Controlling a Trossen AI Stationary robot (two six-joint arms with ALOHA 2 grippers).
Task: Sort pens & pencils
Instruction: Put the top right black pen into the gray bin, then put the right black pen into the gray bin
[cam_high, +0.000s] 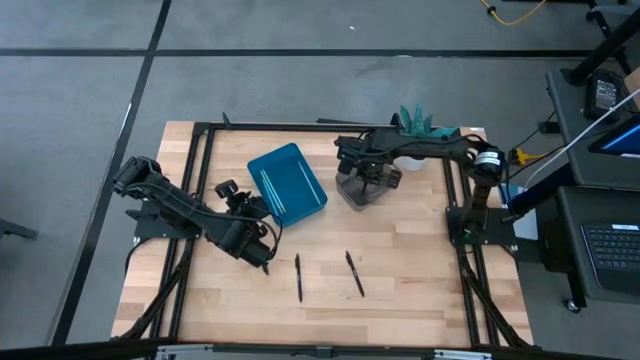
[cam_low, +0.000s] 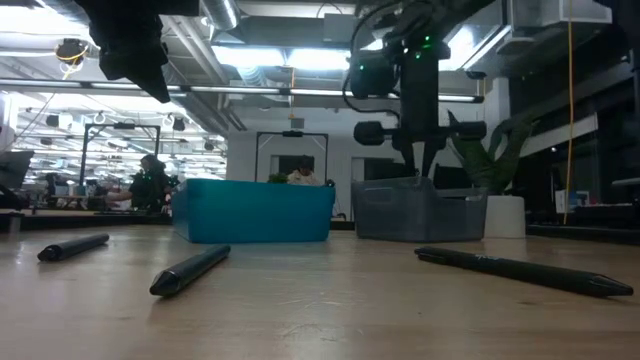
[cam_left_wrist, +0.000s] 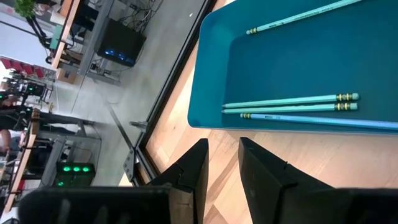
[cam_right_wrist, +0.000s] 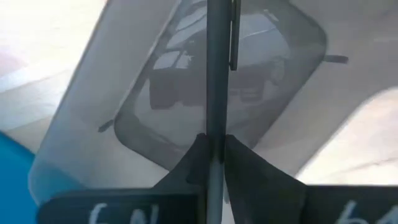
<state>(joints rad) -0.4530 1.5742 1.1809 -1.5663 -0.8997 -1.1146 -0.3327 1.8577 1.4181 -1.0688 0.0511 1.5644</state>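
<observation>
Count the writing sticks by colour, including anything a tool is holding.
Black sticks: 4 (three on the table, one in the right tool over the grey bin)
Light blue sticks: 4 (all in the teal tray)
Total: 8

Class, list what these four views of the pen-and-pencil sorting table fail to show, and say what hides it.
- Floor of the grey bin behind the held pen: high view, right gripper hangs over it; low view, its wall is too murky.
- The blue tray: left wrist view, picture edge cuts it off.
- Black pens on the table: markings too small in the high view.
</observation>
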